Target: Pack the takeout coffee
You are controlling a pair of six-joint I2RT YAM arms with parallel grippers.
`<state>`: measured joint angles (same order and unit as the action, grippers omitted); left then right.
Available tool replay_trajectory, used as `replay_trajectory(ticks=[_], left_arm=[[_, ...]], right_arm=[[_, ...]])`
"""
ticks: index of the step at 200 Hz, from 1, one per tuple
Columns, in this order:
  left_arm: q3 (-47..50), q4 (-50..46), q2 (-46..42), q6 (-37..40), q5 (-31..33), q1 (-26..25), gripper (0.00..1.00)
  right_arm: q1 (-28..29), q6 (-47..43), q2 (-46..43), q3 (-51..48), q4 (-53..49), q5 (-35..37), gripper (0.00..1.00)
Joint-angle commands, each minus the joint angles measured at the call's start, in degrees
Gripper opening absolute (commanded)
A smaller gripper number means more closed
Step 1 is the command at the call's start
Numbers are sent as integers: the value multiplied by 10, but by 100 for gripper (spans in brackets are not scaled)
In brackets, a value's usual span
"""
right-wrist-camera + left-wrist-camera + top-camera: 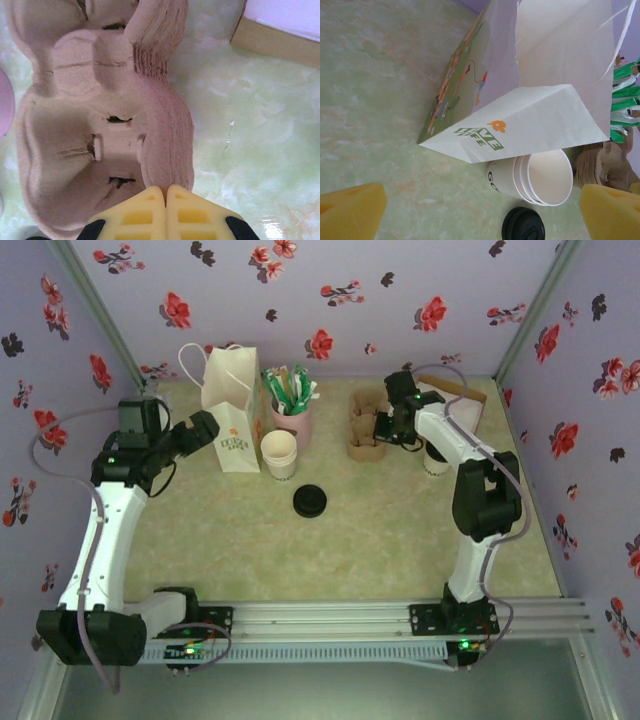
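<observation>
Your right pincer [165, 194] has its yellow fingers pressed together, tips right at the right-hand rim of the brown pulp carrier [162, 115]. Whether a sliver of pulp is caught between them, you cannot tell. The takeout coffee [437, 462] stands on the green worktop [330, 560] just to the right of the carrier, partly tucked under the right arm (so its top is mostly hidden from above).

Your left pincer [481, 212] is spread wide, one yellow finger at each lower corner of its wrist view, over bare worktop. It faces the white paper bag [530, 100] with the green lettering. The stack of cream cups [540, 177] sits just beside the bag's base, and a black lid [522, 225] lies flat on the worktop close in front of the stack. The pink cup of green sachets [290, 415] stands behind the stack, between bag and carrier. A cardboard box [280, 30] rests at the back right, apart from the carrier.
</observation>
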<state>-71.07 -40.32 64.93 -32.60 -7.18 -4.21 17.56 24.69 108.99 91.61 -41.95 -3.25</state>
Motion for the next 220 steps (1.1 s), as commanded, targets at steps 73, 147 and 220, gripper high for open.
replay_trajectory(ticks=[73,147,220], left_arm=[[-15,-4,7,19,-10,4,100],[-19,-10,14,26,-10,-3,99],[-27,-21,26,38,-5,-16,99]], right_arm=[[-18,63,-50,-39,79,-71,0],[-36,93,-64,-38,100,-133,0],[-35,83,-75,-40,93,-125,0]])
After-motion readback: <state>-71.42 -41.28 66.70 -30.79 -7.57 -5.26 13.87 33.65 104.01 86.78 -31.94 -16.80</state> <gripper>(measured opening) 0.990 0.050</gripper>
